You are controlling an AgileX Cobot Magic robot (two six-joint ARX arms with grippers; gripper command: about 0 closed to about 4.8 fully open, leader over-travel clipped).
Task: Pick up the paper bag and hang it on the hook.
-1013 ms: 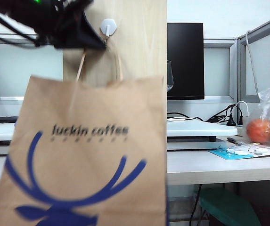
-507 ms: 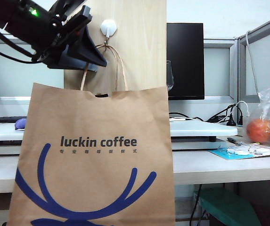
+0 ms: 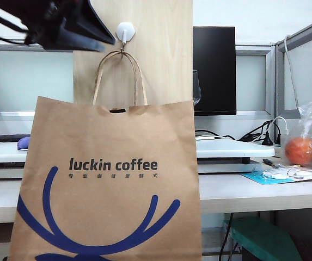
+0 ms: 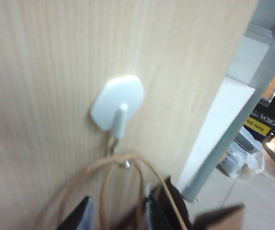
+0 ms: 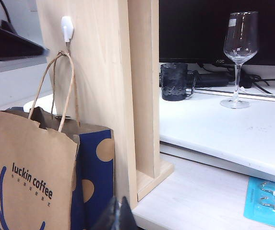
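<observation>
Paper bag hanging by its twisted handles from the hook on the wooden board; left gripper just beside the hook, jaws parted, released; right gripper raised, away from the board, state unclear.

The paper bag is cut off at the exterior view's lower edge. The left hand is blurred and cropped there; only the right hand's dark tips are seen.
</observation>
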